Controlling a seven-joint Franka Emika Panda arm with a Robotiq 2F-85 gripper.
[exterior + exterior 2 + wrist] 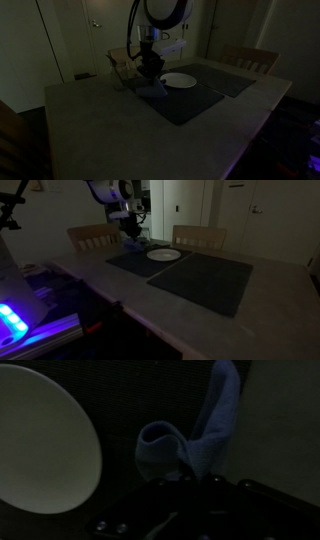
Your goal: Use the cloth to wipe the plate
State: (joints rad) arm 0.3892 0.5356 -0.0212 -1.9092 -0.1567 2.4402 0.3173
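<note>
On the wrist view I see the cloth (190, 435) best. It is a blue rag held above the dark placemat (120, 400), with its long axis running from a rounded fold near the middle of the frame up to a narrow end at the top right. It looks soft and rumpled, doubled over on itself. The white plate (40, 450) sits to its left, near but not touching. The gripper (185, 495) is only a black mass along the bottom edge, its jaws closed on the cloth.

In an exterior view the gripper (150, 68) hangs low, holding the cloth (152, 90), which shows only as a pale bluish patch above the placemat, just beside the plate (179, 80). A second placemat (230, 78) lies beyond. A chair (250, 58) stands behind the table (90, 130).

In an exterior view the gripper (133, 235) sits low beside the plate (163, 254), and here the cloth shows as a bluish patch just under it. A blue light (12, 320) glows at the near corner.
</note>
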